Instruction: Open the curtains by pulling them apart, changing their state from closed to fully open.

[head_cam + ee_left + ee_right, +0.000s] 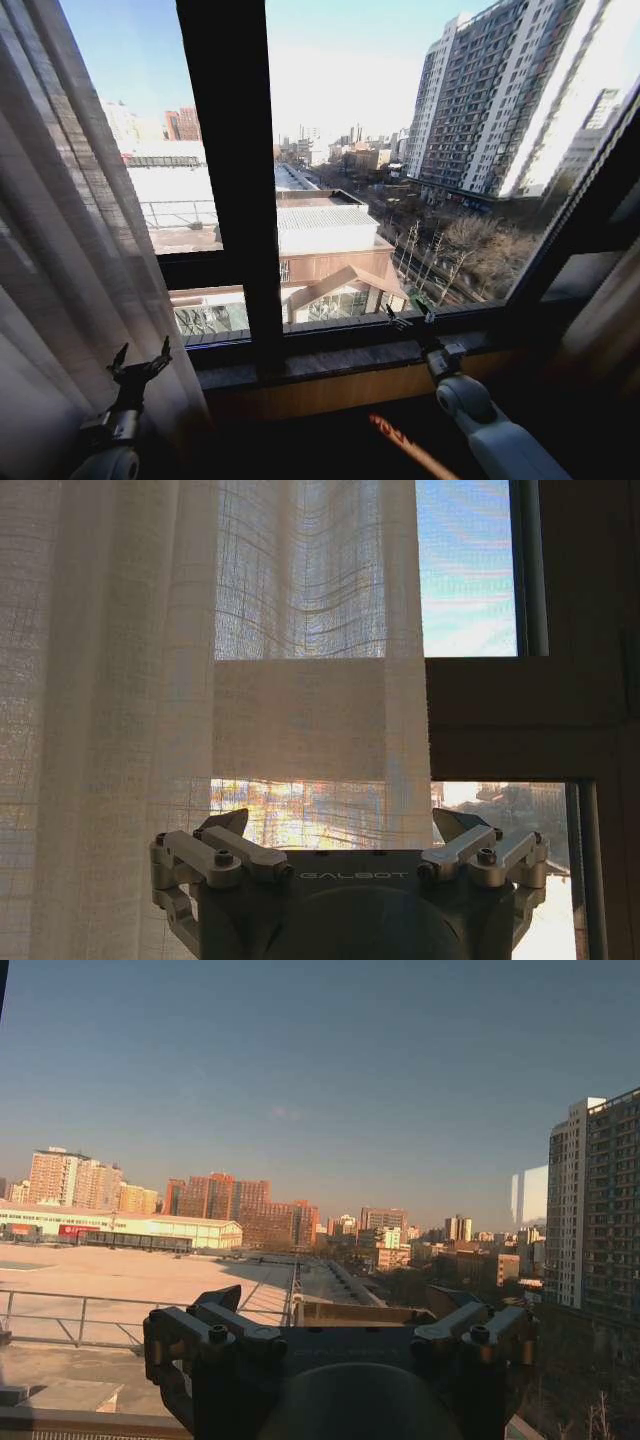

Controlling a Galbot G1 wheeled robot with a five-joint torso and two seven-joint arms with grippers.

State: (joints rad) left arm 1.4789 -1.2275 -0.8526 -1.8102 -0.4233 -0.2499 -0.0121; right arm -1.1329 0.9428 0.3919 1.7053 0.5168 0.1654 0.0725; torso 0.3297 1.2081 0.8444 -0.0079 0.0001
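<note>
The curtains (70, 250) hang bunched at the left side of the window (400, 170), leaving most of the glass bare, so the opening looks largely done. The left tool (140, 362) stands spread just beside the fabric's edge, holding nothing. The right tool (410, 315), also spread and empty, sits by the sill (340, 358), well apart from the cloth.

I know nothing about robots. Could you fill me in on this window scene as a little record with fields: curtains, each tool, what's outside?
curtains: sheer cream panel gathered at the window's left side; most of the glass is uncovered
window: dark frame with an upright bar, dark grey sill below
left tool: open, low down beside the curtain's edge, facing the fabric, gripping nothing
right tool: open, raised near the sill, facing bare glass, gripping nothing
outside: rooftops, a tall apartment block, blue sky
</note>
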